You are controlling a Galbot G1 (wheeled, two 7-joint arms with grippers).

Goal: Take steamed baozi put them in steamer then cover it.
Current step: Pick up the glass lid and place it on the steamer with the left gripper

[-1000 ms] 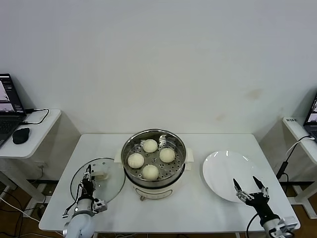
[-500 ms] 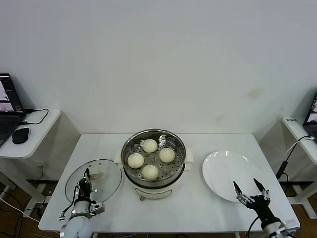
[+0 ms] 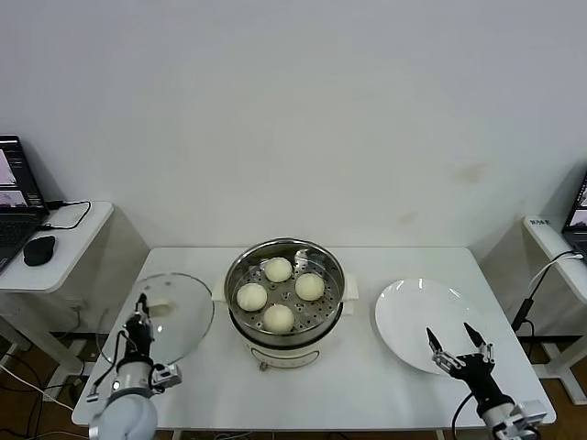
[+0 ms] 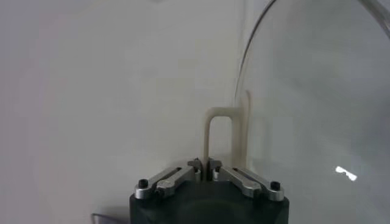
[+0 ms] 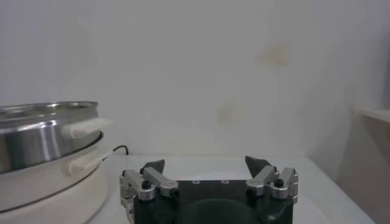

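Cover (image 3: 161, 320) tilts up, handle (image 4: 218, 139) clamped by left gripper (image 3: 140, 323); right gripper (image 3: 455, 341) gapes empty.

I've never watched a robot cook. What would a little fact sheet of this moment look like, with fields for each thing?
buns: four steamed baozi sit inside the steamer at the table's middle
lid: the cover, tilted up off the table, left of the steamer
left hand: shut on the cover's cream handle
right hand: open, holding nothing, near the table's front right
plate: white, bare, right of the steamer
step left: cover not yet on the steamer
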